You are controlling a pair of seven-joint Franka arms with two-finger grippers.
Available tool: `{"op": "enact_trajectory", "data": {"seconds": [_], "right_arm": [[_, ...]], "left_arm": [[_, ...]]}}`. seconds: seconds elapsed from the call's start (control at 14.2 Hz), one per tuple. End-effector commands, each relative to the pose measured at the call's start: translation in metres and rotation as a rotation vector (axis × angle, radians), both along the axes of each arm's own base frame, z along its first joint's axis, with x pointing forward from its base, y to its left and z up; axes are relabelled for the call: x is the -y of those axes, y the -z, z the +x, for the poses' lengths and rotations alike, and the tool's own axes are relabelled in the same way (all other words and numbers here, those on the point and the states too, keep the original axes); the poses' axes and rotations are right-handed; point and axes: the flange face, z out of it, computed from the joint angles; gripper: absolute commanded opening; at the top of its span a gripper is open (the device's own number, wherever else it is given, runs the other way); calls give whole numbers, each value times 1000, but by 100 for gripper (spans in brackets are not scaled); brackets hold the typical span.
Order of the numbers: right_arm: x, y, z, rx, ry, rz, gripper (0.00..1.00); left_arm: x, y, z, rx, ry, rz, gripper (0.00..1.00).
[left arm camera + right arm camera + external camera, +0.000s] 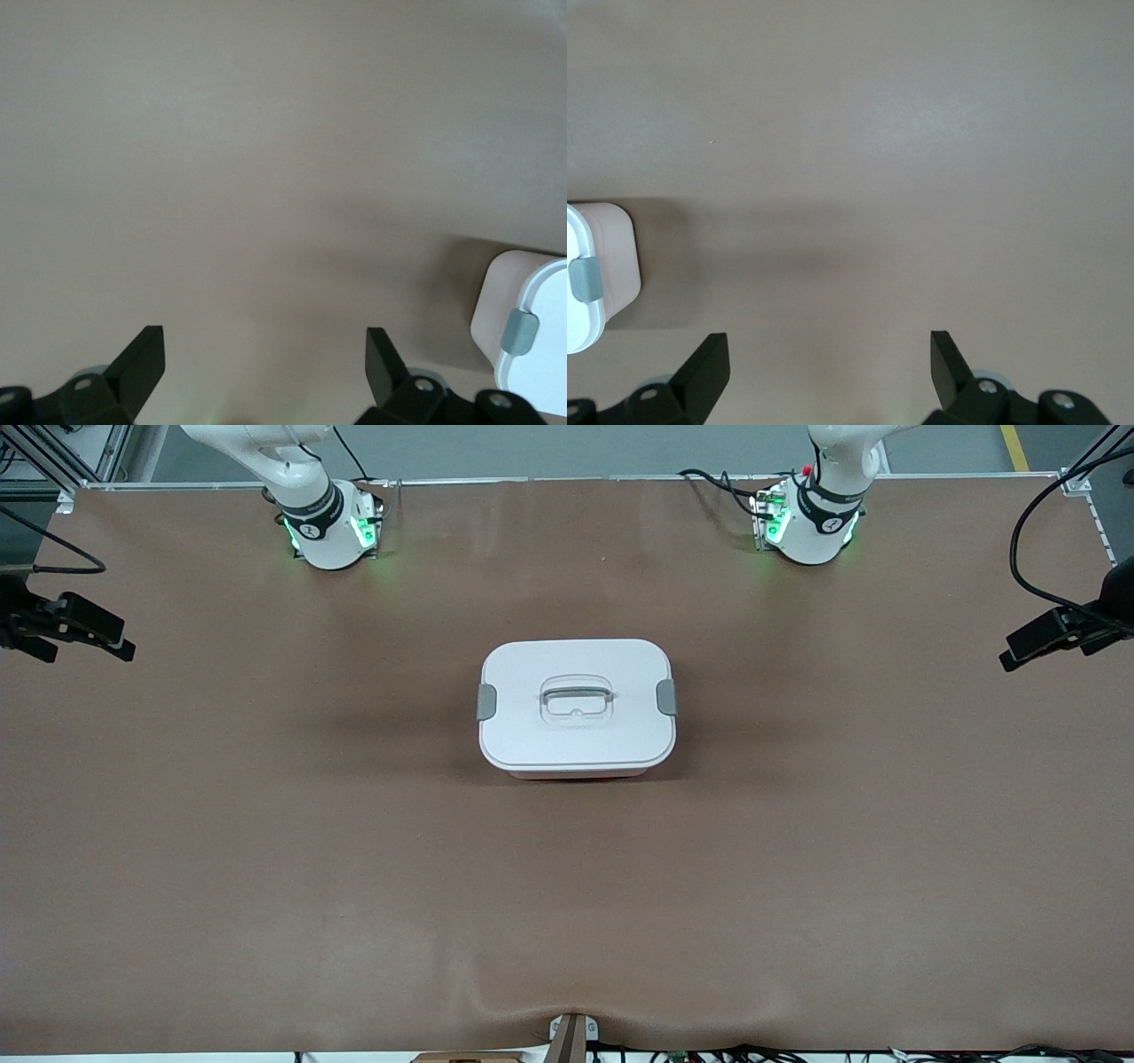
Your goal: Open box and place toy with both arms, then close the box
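The box (576,735) sits in the middle of the table, a pale pink tub with its white lid on. A grey clip (486,701) shows at each short end, and the grey handle (576,695) lies flat in its recess. The toy is out of view. Both grippers are raised at the sides of the front view. My left gripper (264,341) is open over bare table, with a corner of the box (496,301) and one clip (518,331) off to one side. My right gripper (829,345) is open too, with the box's other end (611,257) and its clip (583,279) to one side.
The two arm bases (332,527) (806,522) glow green along the table edge farthest from the front camera. A black gripper (66,627) (1063,633) juts in at each end of the brown table (266,824). A small bracket (571,1036) sits at the nearest edge.
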Motion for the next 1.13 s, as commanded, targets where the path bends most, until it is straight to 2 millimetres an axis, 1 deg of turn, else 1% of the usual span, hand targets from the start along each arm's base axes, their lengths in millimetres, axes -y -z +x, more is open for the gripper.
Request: {"op": "enact_trajectory", "data": {"seconds": [0.0,0.07,0.28,0.35,0.42,0.56,0.85,0.99,1.06], "right_arm": [[3,-2,3,4,2,-11,100],[3,-2,3,4,2,-11,100],[2,-2,3,4,1,-11,100],[3,-2,3,4,2,-11,100],[2,-2,3,4,1,-11,100],[1,-1,4,4,1,-12,100],[2,-2,4,10,3,-11,100],[2,-2,4,10,1,-11,100],[2,-2,4,10,1,-11,100]], "left_arm": [[0,15,10,-24,33,-17,100],[-5,22,14,-36,26,-28,100],[5,16,12,-22,40,-24,100],[10,12,9,-14,46,-22,100],[14,3,4,1,48,-23,100],[15,2,3,4,51,-15,100],[15,0,5,26,49,-15,100],[9,2,6,24,40,-18,100],[11,2,6,24,43,-18,100]]}}
